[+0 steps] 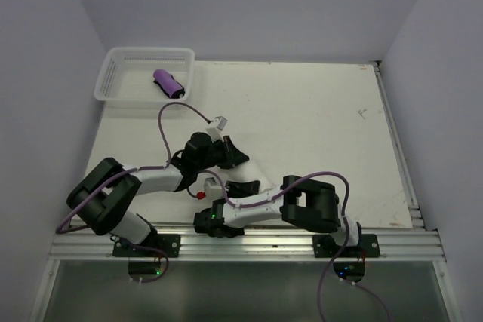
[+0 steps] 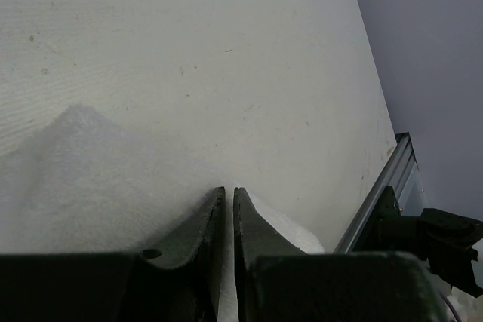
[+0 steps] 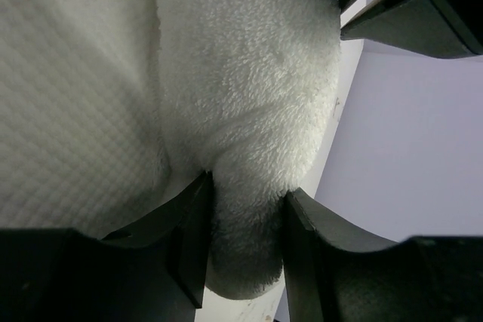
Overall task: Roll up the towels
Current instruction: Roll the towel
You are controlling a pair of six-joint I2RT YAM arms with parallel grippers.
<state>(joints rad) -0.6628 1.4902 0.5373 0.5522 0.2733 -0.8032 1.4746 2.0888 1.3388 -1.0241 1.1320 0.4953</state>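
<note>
The purple towel (image 1: 169,83) lies rolled up inside the white mesh basket (image 1: 113,73) at the far left corner. The white towel (image 3: 249,73) is fluffy and bunched into a thick fold. That fold fills the gap between the jaws of my right gripper (image 3: 247,185) and touches both of them. My left gripper (image 2: 229,190) is almost shut, with a thin white layer of the same towel (image 2: 75,171) in the slit. In the top view both grippers, left (image 1: 230,152) and right (image 1: 245,186), sit close together near the table's front. The white towel barely shows there against the white table.
The white table (image 1: 317,126) stretches away to the right and back. An aluminium rail (image 1: 249,243) runs along its near edge and also shows in the left wrist view (image 2: 381,186). Pale walls close in the left, back and right sides.
</note>
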